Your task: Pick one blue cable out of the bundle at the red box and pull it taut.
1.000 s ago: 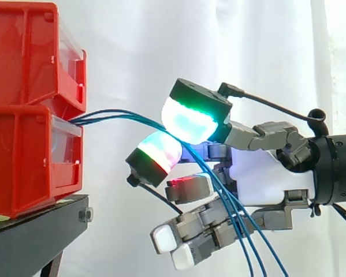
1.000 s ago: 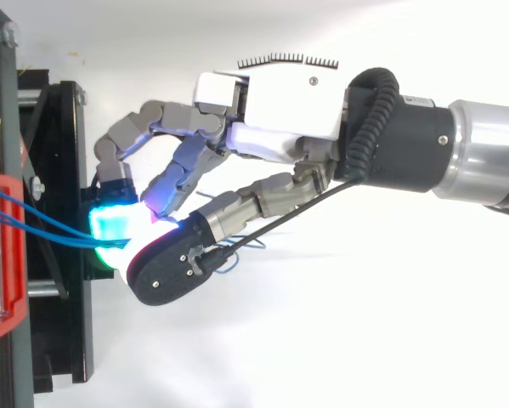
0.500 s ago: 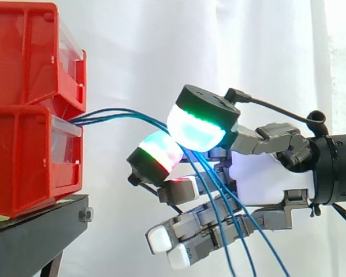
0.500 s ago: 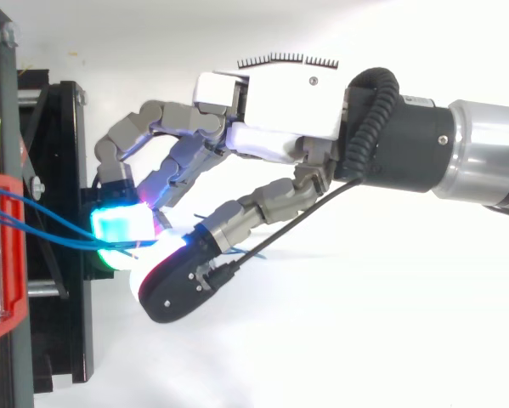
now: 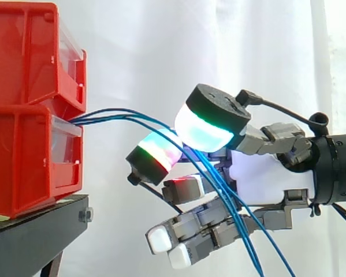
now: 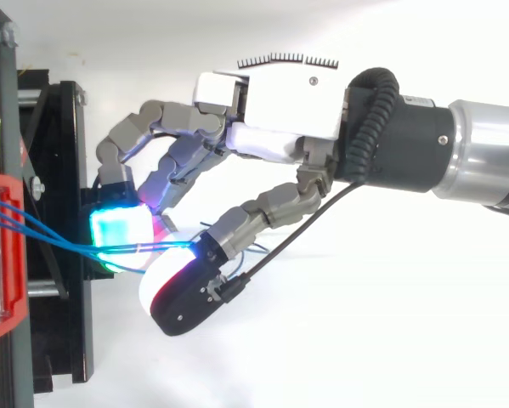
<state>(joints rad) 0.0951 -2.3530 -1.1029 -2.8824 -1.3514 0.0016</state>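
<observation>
Several blue cables [image 5: 106, 117] leave the slot where the upper red bin [image 5: 28, 52] sits on the lower red bin [image 5: 22, 167]. Both bins are stacked on the black stand [image 5: 34, 236] at the left of the side view, with the white curtain [image 5: 132, 46] behind.

The cables run rightward off the bin front in a shallow bow (not a straight line), close together. They pass between my thumb [image 5: 210, 118] and a fingertip [image 5: 156, 151]. Past the pads they bend sharply down across the front of my palm. They fan apart and run out at the bottom edge of the side view.

My robot hand [image 5: 265, 179] comes in from the right, palm toward the bins, near their front but not touching them. Its fingers are curled, with the bundle threaded through the narrow gap under the thumb. So it is closed loosely round the cables. I cannot tell whether the pads actually squeeze any one strand.

The thumb pad glows cyan-white with a green rim. The fingertip under it shows red, green and white. The next pad down is red and the lowest ones are white.

From the top, the cables come off the bin at the left edge. They converge over the stand's edge into the gap between a cyan pad and the thumb pad. My palm [image 6: 271, 93] sits above and to the right.
</observation>
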